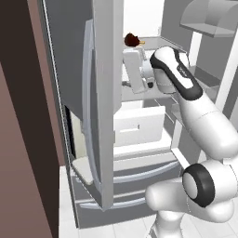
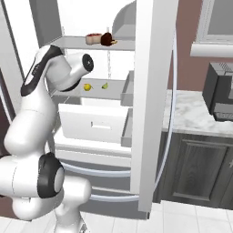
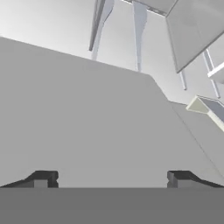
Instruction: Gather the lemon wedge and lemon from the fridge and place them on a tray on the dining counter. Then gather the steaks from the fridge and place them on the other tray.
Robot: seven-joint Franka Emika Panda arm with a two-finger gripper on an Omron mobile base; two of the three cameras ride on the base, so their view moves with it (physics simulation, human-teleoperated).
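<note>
Fridge (image 2: pixel 144 91) open, arm reaching in. Claw (image 3: pixel 111 178) released, tips spread wide, nothing between them, facing the bare grey inner side of the left door. Lemon (image 2: pixel 87 86) and lemon wedge (image 2: pixel 104 85) on middle shelf, near each other, apart. Steaks (image 2: pixel 101 39) on shelf above. Lemon likely firm, rounded, prone to roll: grip across the middle. Wedge small, light, probably slick: pinch flat sides

From my right base view the lemon (image 2: pixel 87 86) and lemon wedge (image 2: pixel 105 85) are yellow specks, too small to make out shape. My own arm (image 1: pixel 179 79) hides much of the fridge interior in the left base view. The steaks (image 2: pixel 101 39) are small; I cannot count them.
</note>
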